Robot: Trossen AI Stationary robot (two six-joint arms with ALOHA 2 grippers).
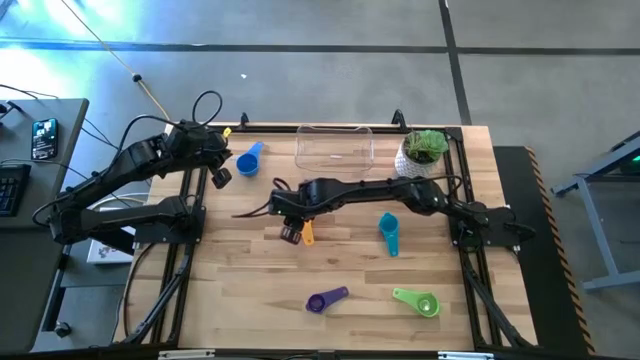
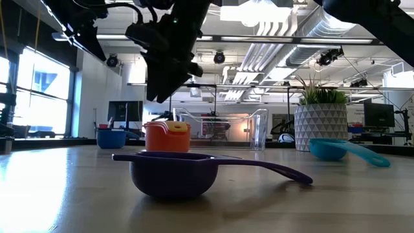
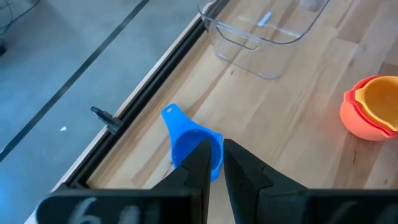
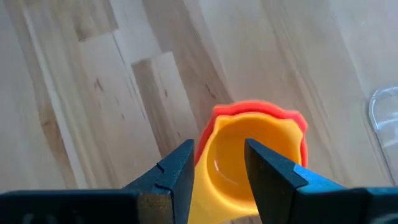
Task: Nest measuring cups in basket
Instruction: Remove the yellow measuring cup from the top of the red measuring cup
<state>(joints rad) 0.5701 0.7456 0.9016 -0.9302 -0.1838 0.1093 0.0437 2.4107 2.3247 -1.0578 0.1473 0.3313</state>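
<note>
Right gripper (image 4: 217, 168) over the nested yellow-in-orange cups, left gripper (image 3: 212, 163) over the blue cup.

The right gripper's fingers stand part open, straddling the yellow cup (image 4: 233, 165), which sits nested in the orange cup (image 4: 292, 121) directly beneath; whether the pads actually touch its wall cannot be told; the yellow handle is cut off at the frame edge, its long axis running toward the wrist; the clear basket (image 1: 335, 146) lies beyond the gripper, toward the far edge; the left gripper's fingers are nearly together, holding nothing, high above the blue cup (image 3: 193, 140); its handle points away from the fingers toward the table's edge rail (image 3: 134, 99).
</note>
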